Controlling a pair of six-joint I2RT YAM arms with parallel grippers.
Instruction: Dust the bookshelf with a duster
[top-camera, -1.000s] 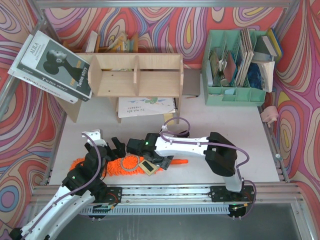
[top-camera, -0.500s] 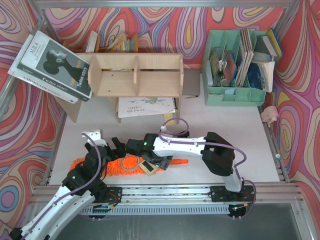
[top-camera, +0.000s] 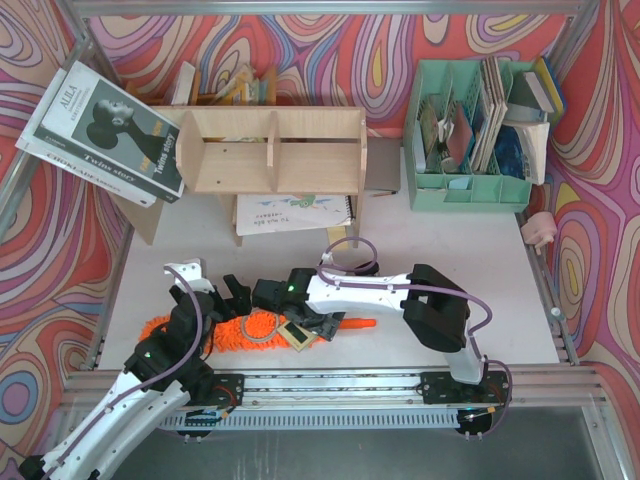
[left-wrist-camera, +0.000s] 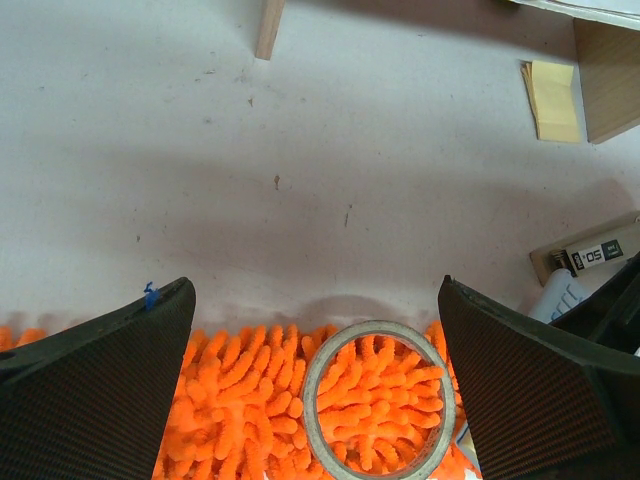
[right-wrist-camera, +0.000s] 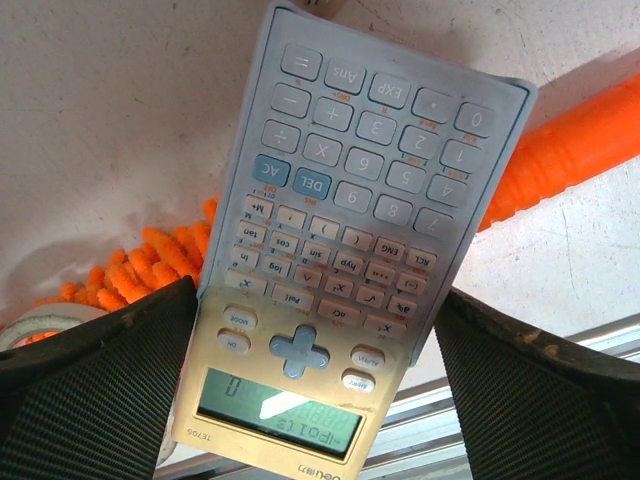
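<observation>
- my left claw (left-wrist-camera: 315, 292) hangs spread wide over the duster (left-wrist-camera: 240, 400) — its shaggy orange head lies flat on the desk (left-wrist-camera: 350, 150), a tape ring (left-wrist-camera: 378, 328) resting on the fluff.
- my right claw (right-wrist-camera: 315, 290) flanks a calculator (right-wrist-camera: 340, 230) lying over the duster's handle — whether it pinches, i cannot tell.
- the bookshelf (top-camera: 270, 150) stands well apart, at the desk's far side.

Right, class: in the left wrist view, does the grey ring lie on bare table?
No, the grey ring rests on the duster, on its orange fluffy head.
</observation>
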